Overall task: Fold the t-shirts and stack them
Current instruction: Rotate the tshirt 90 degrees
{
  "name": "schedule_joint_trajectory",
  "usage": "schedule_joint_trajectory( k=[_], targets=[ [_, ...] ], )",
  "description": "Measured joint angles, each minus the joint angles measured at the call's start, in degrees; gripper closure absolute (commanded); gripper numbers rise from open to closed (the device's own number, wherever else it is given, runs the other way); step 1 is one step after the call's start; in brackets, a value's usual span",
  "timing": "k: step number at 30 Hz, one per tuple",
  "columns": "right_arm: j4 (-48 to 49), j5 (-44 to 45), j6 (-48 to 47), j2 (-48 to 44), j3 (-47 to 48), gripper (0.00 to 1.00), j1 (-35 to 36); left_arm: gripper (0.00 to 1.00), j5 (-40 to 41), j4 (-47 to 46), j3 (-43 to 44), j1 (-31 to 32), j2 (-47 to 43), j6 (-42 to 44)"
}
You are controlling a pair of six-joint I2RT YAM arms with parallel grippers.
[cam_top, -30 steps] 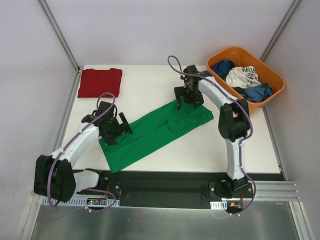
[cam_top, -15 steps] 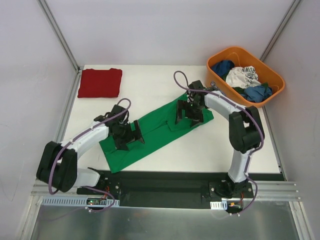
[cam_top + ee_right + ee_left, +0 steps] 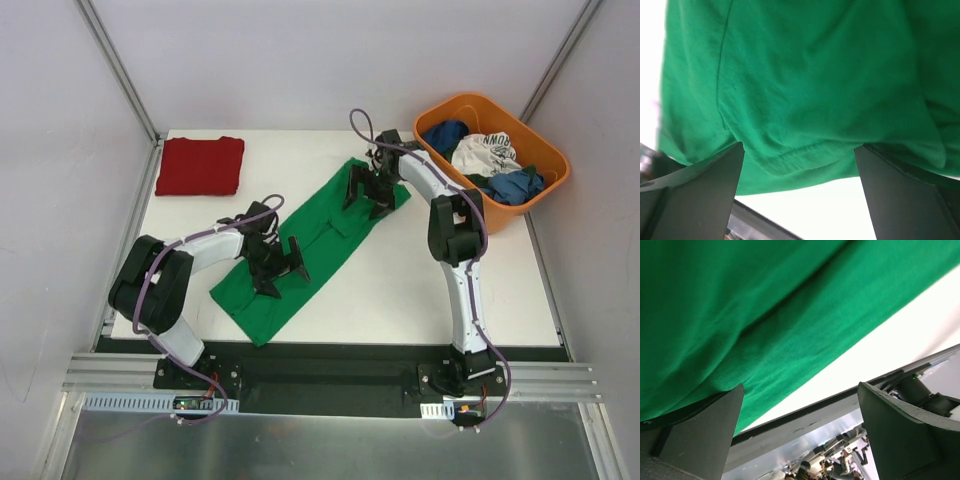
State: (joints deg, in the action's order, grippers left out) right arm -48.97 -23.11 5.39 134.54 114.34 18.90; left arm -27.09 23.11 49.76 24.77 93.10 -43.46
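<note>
Mid-frame, the left pincer [image 3: 283,268] and right pincer [image 3: 366,190] gaped, released, over the limp green shirt [image 3: 315,240], probably best pinched at its edges.

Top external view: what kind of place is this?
Likely a lab robot cell, not a home: white table walled by framed panels, left arm and right arm bolted at its edge, orange basket of laundry.

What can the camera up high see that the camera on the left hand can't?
Only the top camera shows the folded red shirt, the orange basket of clothes and the right gripper. Only the left wrist camera shows cloth wrinkles up close. Both show the green shirt, the white table and the open left gripper.
</note>
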Motion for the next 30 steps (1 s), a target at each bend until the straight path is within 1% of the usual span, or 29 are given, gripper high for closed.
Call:
schedule_joint_trajectory(
  k=[3, 5, 8, 12, 15, 17, 20, 21, 22, 24, 27, 30],
  targets=[
    [-1.53, -2.56, -0.66, 7.93, 13.75, 0.03, -1.22, 0.01, -0.44, -1.77, 2.01, 1.90, 1.86, -1.36],
    [-0.87, -4.26, -0.81, 10.45, 17.75, 0.03, -2.19, 0.01, -0.39, -3.52, 3.61, 3.65, 3.37, -2.93],
    [1.62, -6.21, -0.83, 11.19, 18.51, 0.03, -3.26, 0.01, 0.15, -5.73, 6.21, 6.88, 5.86, -5.55],
    [4.68, -7.19, -1.20, 11.45, 18.80, 0.03, -4.00, 0.01, 0.50, -7.87, 12.72, 12.68, 11.37, -8.48],
    [5.09, -7.28, -2.27, 11.43, 19.06, 0.03, -3.74, 0.01, 0.98, -9.44, 18.51, 16.94, 15.69, -9.77],
    [4.66, -6.54, -3.85, 10.29, 18.16, 0.03, -3.52, 0.01, 2.05, -10.45, 20.65, 19.26, 16.94, -10.01],
    [3.41, -3.17, -5.88, 4.48, 13.07, 0.03, -3.23, 0.01, 3.61, -11.04, 21.59, 21.90, 16.92, -9.97],
    [2.43, -1.62, -6.51, 0.61, 10.64, 0.03, -3.21, 0.01, 3.89, -11.06, 21.59, 22.53, 16.70, -9.86],
    [1.97, -1.03, -6.62, -1.05, 9.92, 0.03, -3.23, 0.01, 4.39, -10.84, 21.53, 23.02, 16.41, -9.68],
    [1.77, 0.68, -7.02, -7.52, 7.28, 0.03, -3.43, 0.01, 5.49, -10.93, 20.37, 23.52, 14.62, -9.16],
    [2.29, 1.49, -7.15, -17.11, 3.34, 0.03, -3.63, 0.01, 8.94, -9.68, 16.46, 23.50, 7.65, -7.23],
    [4.37, 1.03, -6.80, -25.97, -2.21, 0.03, -3.50, 0.01, 14.88, -6.49, 12.37, 23.47, -3.15, -4.70]
  ],
)
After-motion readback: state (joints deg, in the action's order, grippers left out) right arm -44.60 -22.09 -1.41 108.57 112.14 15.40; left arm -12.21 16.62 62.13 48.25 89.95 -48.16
